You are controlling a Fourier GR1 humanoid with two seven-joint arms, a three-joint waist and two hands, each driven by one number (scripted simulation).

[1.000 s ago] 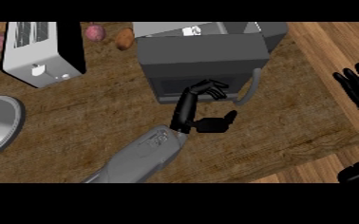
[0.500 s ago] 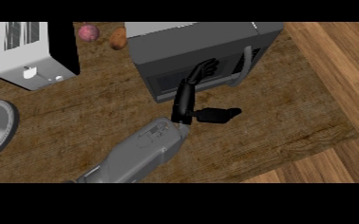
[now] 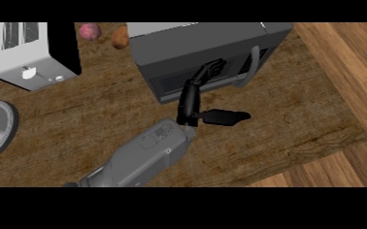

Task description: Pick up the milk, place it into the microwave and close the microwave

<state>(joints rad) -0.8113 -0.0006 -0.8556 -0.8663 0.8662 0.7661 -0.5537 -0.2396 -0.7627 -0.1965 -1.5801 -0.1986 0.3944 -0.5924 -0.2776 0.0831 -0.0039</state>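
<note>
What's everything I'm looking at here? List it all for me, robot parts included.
Boxy metal microwave: one, dark grey, top centre of the counter.
Curved microwave handle: one, pale grey, right of its front.
Slotted toaster: one, white with a black side, top left.
Round food item: one, reddish-purple, between toaster and microwave.
Oval food item: one, orange-brown, by the microwave's left corner.
Round dish rim: one, grey, left edge.
Wooden counter: one, dark brown.
Left forearm: one, grey, from the lower edge.
Left hand: one, black, fingers against the microwave's front.

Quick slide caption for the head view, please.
Left robot hand, fingers extended, touches the microwave door beside its handle.
</note>
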